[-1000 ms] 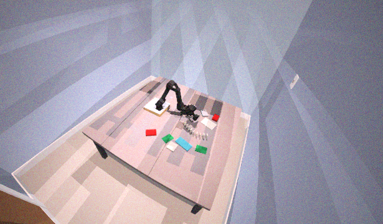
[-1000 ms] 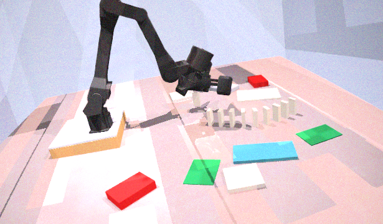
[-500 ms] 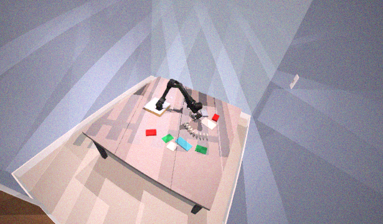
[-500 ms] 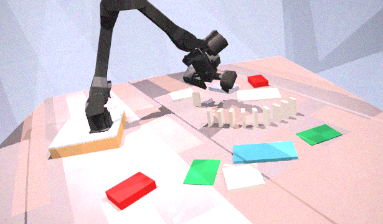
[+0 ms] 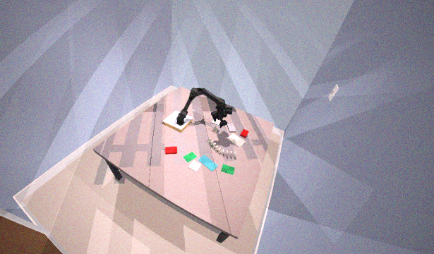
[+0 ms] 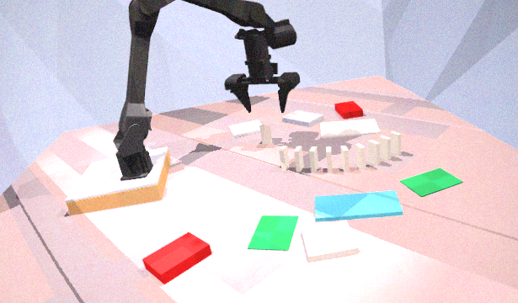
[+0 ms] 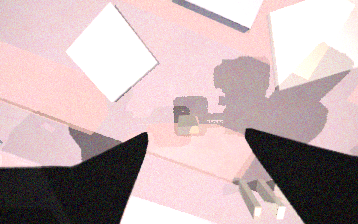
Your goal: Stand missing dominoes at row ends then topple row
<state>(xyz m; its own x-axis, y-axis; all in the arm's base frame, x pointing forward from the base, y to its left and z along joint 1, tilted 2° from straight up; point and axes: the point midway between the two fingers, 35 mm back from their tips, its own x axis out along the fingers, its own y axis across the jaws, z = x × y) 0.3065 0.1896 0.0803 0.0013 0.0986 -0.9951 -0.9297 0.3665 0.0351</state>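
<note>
Several cream dominoes (image 6: 328, 159) (image 7: 250, 198) stand upright in a curved row right of the table's middle in the exterior view; only part of the row shows at the wrist view's lower right. A single cream domino (image 5: 215, 130) (image 6: 265, 135) (image 7: 188, 125) stands upright, apart from the row, behind its left end in the exterior view. My gripper (image 5: 219, 123) (image 6: 266, 112) (image 7: 196, 134) is open and empty, pointing down above this single domino, which shows between the fingertips in the wrist view. No other loose domino can be made out for sure.
Behind the row lie a white tile (image 6: 245, 128) (image 7: 112, 52), a pale grey block (image 6: 302, 118), a cream plate (image 6: 349, 127) and a red block (image 6: 349, 109). Nearer are a blue slab (image 6: 358, 205), green sheets (image 6: 431, 182) (image 6: 274, 232), a white tile (image 6: 329, 241) and another red block (image 6: 177, 256).
</note>
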